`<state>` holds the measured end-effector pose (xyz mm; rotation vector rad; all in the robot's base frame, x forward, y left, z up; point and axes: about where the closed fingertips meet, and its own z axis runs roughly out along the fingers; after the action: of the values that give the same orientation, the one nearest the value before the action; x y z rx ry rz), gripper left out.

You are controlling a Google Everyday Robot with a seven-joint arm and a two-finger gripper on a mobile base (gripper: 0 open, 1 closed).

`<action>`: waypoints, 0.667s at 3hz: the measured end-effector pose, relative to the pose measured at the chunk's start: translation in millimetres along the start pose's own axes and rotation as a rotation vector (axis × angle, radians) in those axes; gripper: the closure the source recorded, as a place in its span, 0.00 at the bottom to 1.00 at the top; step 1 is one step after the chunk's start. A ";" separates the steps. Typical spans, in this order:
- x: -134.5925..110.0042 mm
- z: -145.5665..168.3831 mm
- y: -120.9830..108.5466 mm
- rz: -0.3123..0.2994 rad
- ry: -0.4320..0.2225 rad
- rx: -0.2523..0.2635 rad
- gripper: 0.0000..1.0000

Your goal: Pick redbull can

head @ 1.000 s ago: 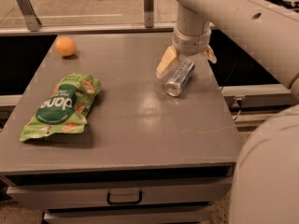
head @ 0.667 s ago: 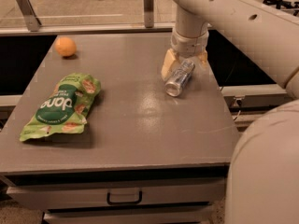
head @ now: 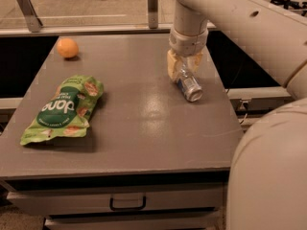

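The redbull can [head: 190, 86] is a slim silver can lying tilted on the right part of the grey table [head: 139, 128], its shiny round end facing front-right. My gripper [head: 183, 67] comes straight down from the arm onto the can's far end. Its yellowish fingers [head: 171, 65] sit on either side of the can and are closing on it. The can's lower end is at or just above the table surface.
A green snack bag [head: 64, 109] lies at the left front of the table. An orange fruit [head: 67, 48] sits at the far left corner. A rail and glass run along the back edge. A drawer handle [head: 127, 204] shows below the front edge.
The gripper has shifted slightly left and turned. The can's free end has swung from pointing front-left to pointing front-right. The bag and the orange have not moved.
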<state>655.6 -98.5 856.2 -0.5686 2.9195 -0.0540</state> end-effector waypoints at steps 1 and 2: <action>-9.7 -18.7 23.4 -0.119 -0.020 -0.032 0.99; -17.0 -36.2 41.0 -0.200 -0.043 -0.043 1.00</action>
<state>649.8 -53.9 891.7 -0.8566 2.8178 -0.0032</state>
